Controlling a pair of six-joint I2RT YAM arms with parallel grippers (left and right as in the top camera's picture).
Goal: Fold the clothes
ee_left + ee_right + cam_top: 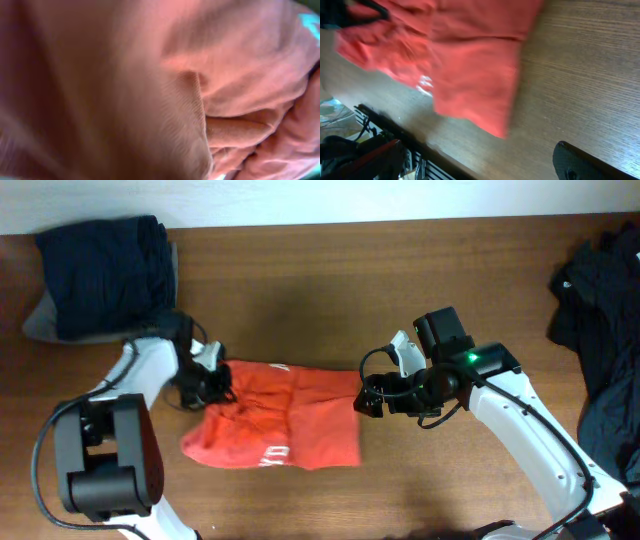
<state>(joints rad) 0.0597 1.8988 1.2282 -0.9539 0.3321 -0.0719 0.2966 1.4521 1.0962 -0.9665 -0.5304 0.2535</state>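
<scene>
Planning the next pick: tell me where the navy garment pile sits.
Overhead view: the navy pile lies at the far-left corner of the table, over a grey garment, beyond the orange T-shirt's left end.

Beyond the orange-red T-shirt (290, 415) the wooden table (330, 270) lies bare, and a bare strip runs along the shirt's near edge. Far left of the shirt a folded navy stack (100, 275) blocks the corner. Well to its right, a dark garment pile (600, 330) fills the table's end. The left gripper (210, 385) crowds the shirt's left edge, and the right gripper (365, 400) is just beside its right edge.
</scene>
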